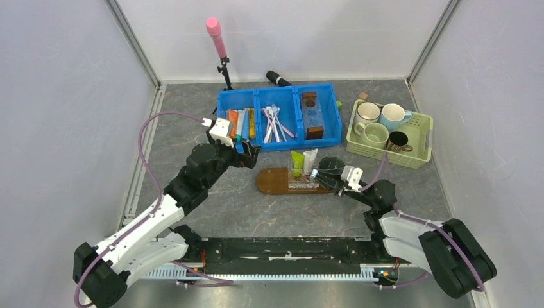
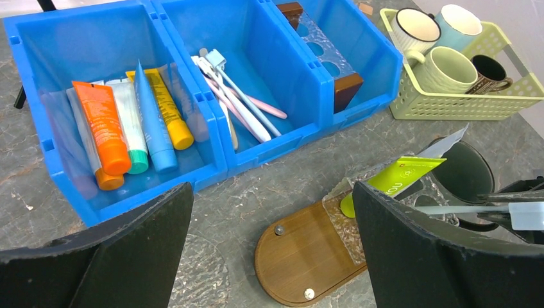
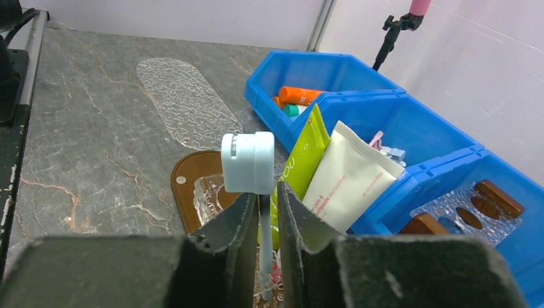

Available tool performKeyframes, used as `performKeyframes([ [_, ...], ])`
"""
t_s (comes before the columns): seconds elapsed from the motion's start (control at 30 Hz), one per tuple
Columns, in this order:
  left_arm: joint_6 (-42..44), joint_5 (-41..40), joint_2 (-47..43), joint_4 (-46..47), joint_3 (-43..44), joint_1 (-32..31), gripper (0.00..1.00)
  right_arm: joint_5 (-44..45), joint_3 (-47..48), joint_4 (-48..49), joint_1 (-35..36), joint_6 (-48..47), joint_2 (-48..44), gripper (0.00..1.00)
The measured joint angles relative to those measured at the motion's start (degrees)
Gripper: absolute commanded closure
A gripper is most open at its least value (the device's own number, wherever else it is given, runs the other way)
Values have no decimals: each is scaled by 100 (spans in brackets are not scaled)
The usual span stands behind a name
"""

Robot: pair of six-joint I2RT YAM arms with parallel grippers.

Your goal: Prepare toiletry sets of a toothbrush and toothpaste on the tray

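Observation:
The dark wooden tray (image 1: 272, 181) lies mid-table with a clear holder (image 3: 208, 192) on its right part. A green toothpaste tube (image 1: 297, 162) and a white one (image 1: 310, 158) stand in that holder. The light blue toothbrush (image 3: 247, 162) stands upright there too, head up. My right gripper (image 3: 267, 189) straddles its handle, jaws slightly parted with a thin gap beside the handle. My left gripper (image 2: 271, 189) hangs wide open and empty above the table between the blue bin and the tray's (image 2: 308, 256) left end.
The blue three-part bin (image 1: 279, 119) behind the tray holds tubes, toothbrushes and a wood-and-clear holder. A pale green basket (image 1: 389, 131) of mugs stands at the right. A dark cup (image 1: 331, 165) sits by the tray's right end. A pink microphone stand (image 1: 218, 38) rises at the back.

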Motion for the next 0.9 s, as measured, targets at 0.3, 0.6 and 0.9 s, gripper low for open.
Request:
performKeyframes([
  [0.3, 0, 4, 2, 20, -85, 0, 0, -20, -129, 402, -24, 304, 114, 91],
  [0.6, 0, 20, 2, 20, -85, 0, 0, -219, -129, 1019, -35, 634, 610, 90],
  [0.9, 2, 15, -61, 17, -85, 0, 0, -356, -125, 1152, -61, 476, 719, 83],
])
